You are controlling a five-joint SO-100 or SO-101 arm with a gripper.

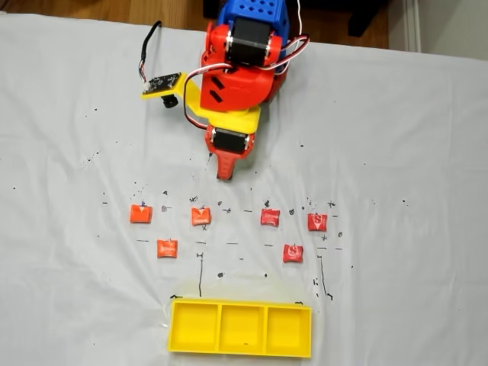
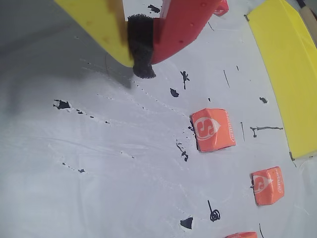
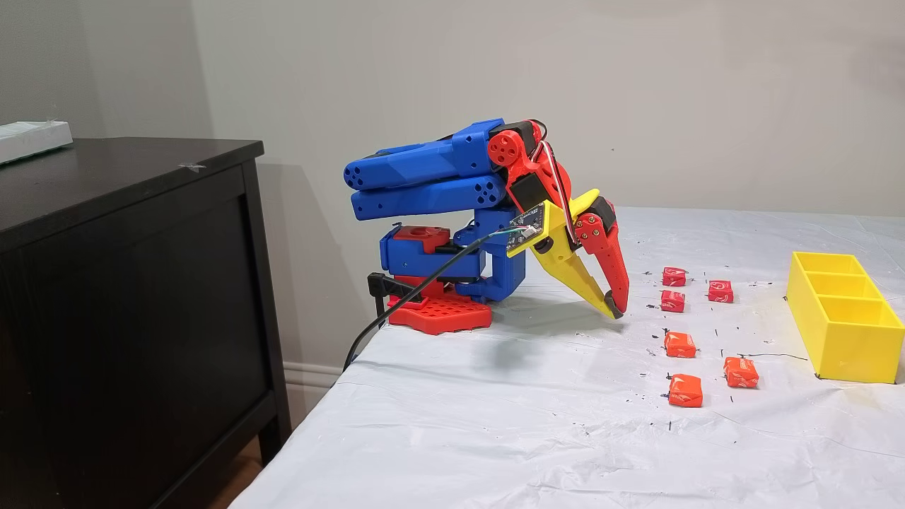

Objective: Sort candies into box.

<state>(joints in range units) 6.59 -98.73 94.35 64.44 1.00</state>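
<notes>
- A bench (image 1: pixel 427 137) draped in a wrinkled white plastic sheet speckled with black pen marks carries everything; a dark wooden cabinet (image 3: pixel 127 297) stands beside it in a fixed view.
- The blue, red and yellow printed robot arm (image 3: pixel 452 177) sits folded at the bench's far edge in a fixed view, its forearm tipped down towards the sheet.
- The low rectangular bright yellow plastic box (image 1: pixel 240 329), split into three square compartments in a row, lies at the near edge of the bench in a fixed view, all three compartments bare, well apart from the arm.
- The gripper (image 3: pixel 614 309), one yellow finger and one red, points down with its dark padded tips pressed together on nothing; in the wrist view the tips (image 2: pixel 141 67) hang just above the bare sheet.
- Six small square orange-to-red wrapped candies lie loose on the sheet between the gripper and the box, none touching another.
- In a fixed view four form the row nearer the gripper: one far left (image 1: pixel 139 214), one just left of the gripper's line (image 1: pixel 200 216), one just right of it (image 1: pixel 270 217), one far right (image 1: pixel 317 222).
- Two lie nearer the box: one left (image 1: pixel 167 248), one right (image 1: pixel 293 253).
- None touches the gripper.
</notes>
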